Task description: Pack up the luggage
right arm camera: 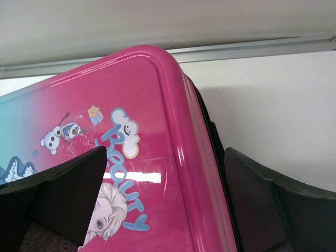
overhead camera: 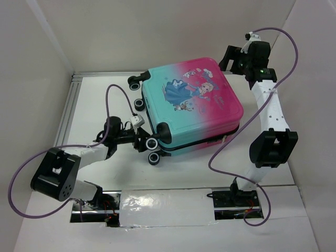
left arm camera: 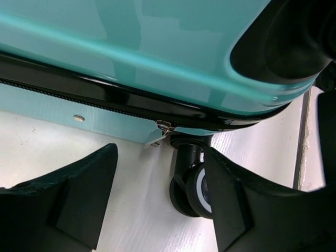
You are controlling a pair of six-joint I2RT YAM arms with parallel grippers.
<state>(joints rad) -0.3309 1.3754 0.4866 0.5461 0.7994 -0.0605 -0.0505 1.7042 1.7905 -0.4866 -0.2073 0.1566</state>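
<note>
In the left wrist view the luggage (left arm camera: pixel 157 47) runs off the top and left edges, and a wheel (left arm camera: pixel 195 191) at lower centre is half hidden behind the lower-right jaw of the left gripper (left arm camera: pixel 160 152). In the right wrist view the shell leaves the left and bottom edges; the lower-left jaw of the right gripper (right arm camera: pixel 165 152) covers part of the print (right arm camera: pixel 123 134).

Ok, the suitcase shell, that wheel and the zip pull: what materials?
The luggage shell: hard glossy plastic, likely; sharp light reflections, printed cartoon.
The wheel: black and matte, plastic or rubber, can't tell which; pale ring on its face.
The zip pull: small silvery tab, probably metal; it glints.
</note>
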